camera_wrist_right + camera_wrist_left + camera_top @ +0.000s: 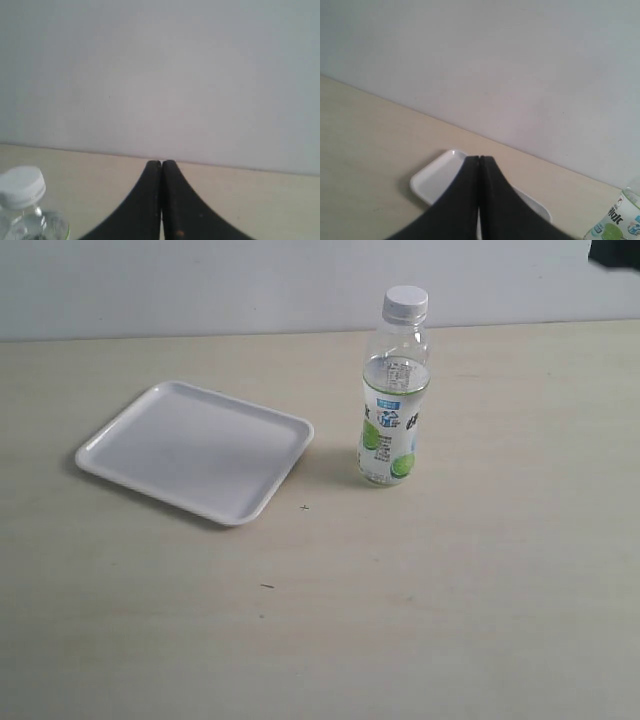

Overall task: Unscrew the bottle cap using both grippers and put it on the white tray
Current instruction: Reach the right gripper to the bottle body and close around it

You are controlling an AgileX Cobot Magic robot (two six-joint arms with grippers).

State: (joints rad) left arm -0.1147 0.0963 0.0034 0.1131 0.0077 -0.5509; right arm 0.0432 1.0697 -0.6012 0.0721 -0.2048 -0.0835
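On the matte, pale table [400, 620] lay the smooth white tray [200, 445], round-cornered and low-rimmed. At its three o'clock stood the clear plastic bottle [392, 430], with the ribbed white cap [406, 302] screwed on. The left gripper [479, 160] and right gripper [161, 164] hung above the table, black tapered fingers pressed together, empty.

White tray [195, 450]; white cap [407, 302]; lime-patterned bottle [392, 410].
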